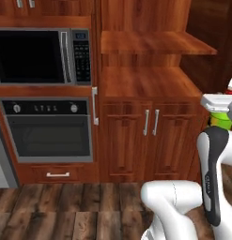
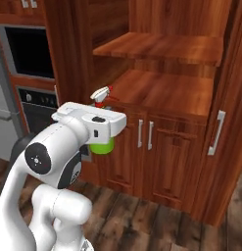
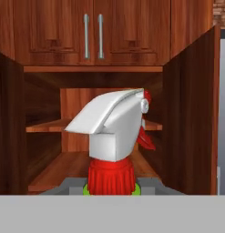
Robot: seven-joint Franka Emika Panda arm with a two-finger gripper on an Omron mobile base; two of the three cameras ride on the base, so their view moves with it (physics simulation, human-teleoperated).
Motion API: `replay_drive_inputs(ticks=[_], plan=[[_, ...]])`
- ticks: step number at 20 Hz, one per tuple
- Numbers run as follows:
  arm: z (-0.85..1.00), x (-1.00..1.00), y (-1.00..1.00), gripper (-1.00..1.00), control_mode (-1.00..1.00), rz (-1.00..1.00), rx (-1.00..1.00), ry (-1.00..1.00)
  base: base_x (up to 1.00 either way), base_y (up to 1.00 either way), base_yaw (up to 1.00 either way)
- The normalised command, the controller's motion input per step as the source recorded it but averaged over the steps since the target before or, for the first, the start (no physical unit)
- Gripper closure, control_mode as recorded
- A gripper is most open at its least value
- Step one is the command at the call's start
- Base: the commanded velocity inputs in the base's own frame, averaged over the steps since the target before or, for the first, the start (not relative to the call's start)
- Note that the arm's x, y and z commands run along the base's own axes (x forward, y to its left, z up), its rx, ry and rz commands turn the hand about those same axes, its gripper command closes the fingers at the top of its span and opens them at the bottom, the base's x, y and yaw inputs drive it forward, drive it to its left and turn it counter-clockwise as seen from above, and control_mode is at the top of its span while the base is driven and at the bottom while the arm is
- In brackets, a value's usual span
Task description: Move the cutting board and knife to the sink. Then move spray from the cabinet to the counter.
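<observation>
**Spray riding in the claw, out in front of the cabinet**

The claw (image 2: 104, 128) is gripping the spray (image 2: 101, 145) around its body, jaws partly closed on it, holding it upright in the air before the cabinet (image 2: 161, 93). The niche shelves are sitting bare wood. Dark plank floor (image 1: 65, 211) is stretching below; microwave (image 1: 42, 56) and oven (image 1: 47, 129) are standing to the left.

Green spray (image 2: 102, 145), reddish-brown cabinet (image 2: 161, 93)
</observation>
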Motion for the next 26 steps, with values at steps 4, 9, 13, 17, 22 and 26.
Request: replay_drive_inputs(ticks=[4, 9, 13, 17, 22, 26], plan=[[0.0, 0.0, 0.0, 1.0, 1.0, 0.0, 0.0, 0.0, -0.63, -0.27, -0.14], [0.0, 0.0, 0.0, 1.0, 1.0, 0.0, 0.0, 0.0, -0.02, -0.65, -0.16], [0.0, 0.0, 0.0, 1.0, 1.0, 0.0, 0.0, 0.0, 0.0, -0.89, -0.11], [0.0, 0.0, 0.0, 1.0, 1.0, 0.0, 0.0, 0.0, 0.09, -0.98, -0.08], [0.0, 0.0, 0.0, 1.0, 1.0, 0.0, 0.0, 0.0, 0.43, -1.0, -0.02], [0.0, 0.0, 0.0, 1.0, 1.0, 0.0, 0.0, 0.0, 0.47, -1.0, 0.03]])
